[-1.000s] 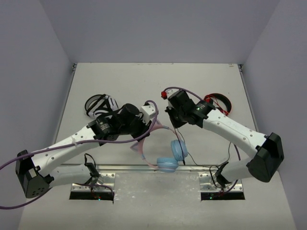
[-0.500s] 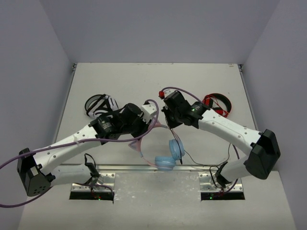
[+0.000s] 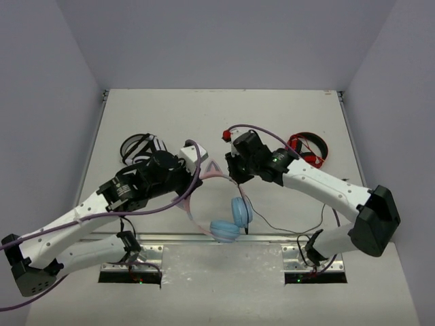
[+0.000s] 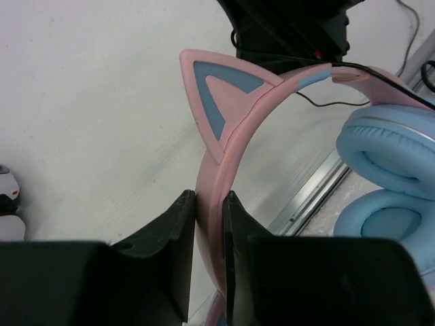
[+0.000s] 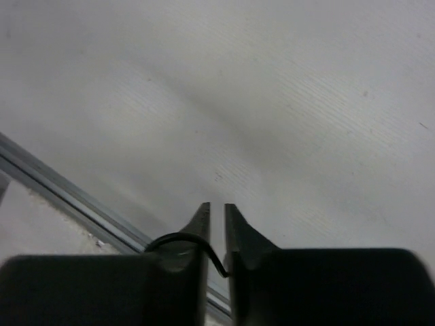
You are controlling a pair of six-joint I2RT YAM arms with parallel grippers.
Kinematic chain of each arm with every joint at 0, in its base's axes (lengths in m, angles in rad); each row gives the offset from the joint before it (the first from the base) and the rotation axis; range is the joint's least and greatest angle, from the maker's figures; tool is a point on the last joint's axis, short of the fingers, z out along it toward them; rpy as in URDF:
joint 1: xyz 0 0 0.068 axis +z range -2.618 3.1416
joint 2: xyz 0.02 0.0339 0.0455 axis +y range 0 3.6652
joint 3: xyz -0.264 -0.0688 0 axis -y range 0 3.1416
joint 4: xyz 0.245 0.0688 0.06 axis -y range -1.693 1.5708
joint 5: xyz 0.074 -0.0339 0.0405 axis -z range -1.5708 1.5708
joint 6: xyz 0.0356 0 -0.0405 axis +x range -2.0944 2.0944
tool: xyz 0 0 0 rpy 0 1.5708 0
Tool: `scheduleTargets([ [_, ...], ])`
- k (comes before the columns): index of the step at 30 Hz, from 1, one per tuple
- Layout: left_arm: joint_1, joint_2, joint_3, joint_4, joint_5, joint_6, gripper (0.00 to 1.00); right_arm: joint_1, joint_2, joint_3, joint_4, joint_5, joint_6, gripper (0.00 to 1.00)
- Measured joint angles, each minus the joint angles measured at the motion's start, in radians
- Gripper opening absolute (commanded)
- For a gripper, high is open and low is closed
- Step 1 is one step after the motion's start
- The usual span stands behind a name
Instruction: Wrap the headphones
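Observation:
The headphones [image 3: 239, 210] have a pink band, cat ears and light blue ear cups. They hang near the table's front middle. My left gripper [image 3: 193, 182] is shut on the pink band [image 4: 210, 204] just below one cat ear [image 4: 219, 92]. Both ear cups [image 4: 385, 157] show at the right of the left wrist view. My right gripper [image 3: 237, 179] is just right of the band's top and is slightly open around the thin black cable [image 5: 204, 243], which loops over the left finger. The cable [image 3: 285, 229] trails right across the table.
White-and-black headphones [image 3: 141, 147] lie at the back left, behind my left arm. Red-and-black headphones [image 3: 310, 145] lie at the back right, behind my right arm. A metal rail [image 3: 272, 238] runs along the table's front edge.
Both grippers have moved left, carrying the headphones. The ear cups have shifted left and the left arm has pulled back toward the left.

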Motion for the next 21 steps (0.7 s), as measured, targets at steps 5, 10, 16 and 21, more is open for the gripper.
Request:
scheduleTargets([
  [5, -0.001, -0.076, 0.000, 0.079, 0.072, -0.013, 0.00, -0.002, -0.115, -0.111, 0.160, -0.162, -0.034, 0.47],
  [10, -0.007, -0.112, 0.008, 0.122, 0.091, -0.032, 0.00, -0.021, -0.189, -0.177, 0.253, -0.253, -0.061, 0.38],
  [16, -0.008, -0.161, 0.008, 0.124, 0.017, -0.077, 0.00, -0.095, -0.313, -0.321, 0.396, -0.386, -0.052, 0.53],
  [21, -0.008, -0.195, 0.041, 0.125, -0.011, -0.125, 0.00, -0.100, -0.366, -0.412, 0.544, -0.524, -0.032, 0.67],
])
